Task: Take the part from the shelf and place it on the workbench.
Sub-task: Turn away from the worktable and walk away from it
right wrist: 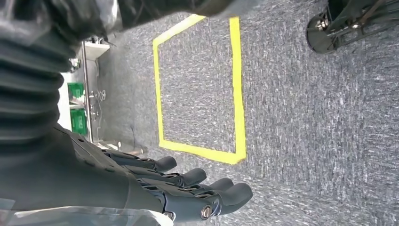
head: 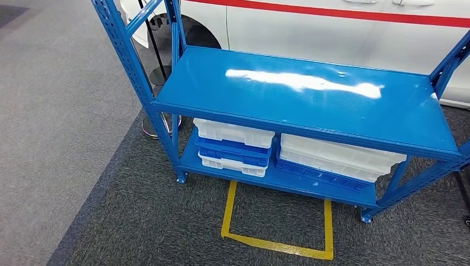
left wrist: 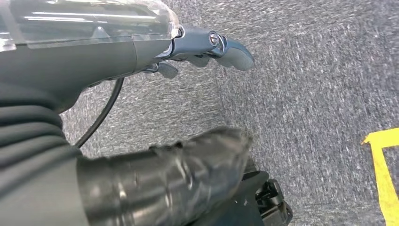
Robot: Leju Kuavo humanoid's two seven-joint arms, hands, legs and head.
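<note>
- Under the blue shelf top: stacked plastic trays; I judge them light, stiff, best gripped by rims.
- Left hand, right hand: fingers loosely extended, holding nothing.

Both arms hang down, the left hand and right hand empty, fingers loosely extended.

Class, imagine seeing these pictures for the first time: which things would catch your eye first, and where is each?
First the bright blue shelf, its glossy top board bare, with white and blue trays stacked on its lower board. Next the yellow tape square on the grey carpet before it. Behind stands a white car with a red stripe.
</note>
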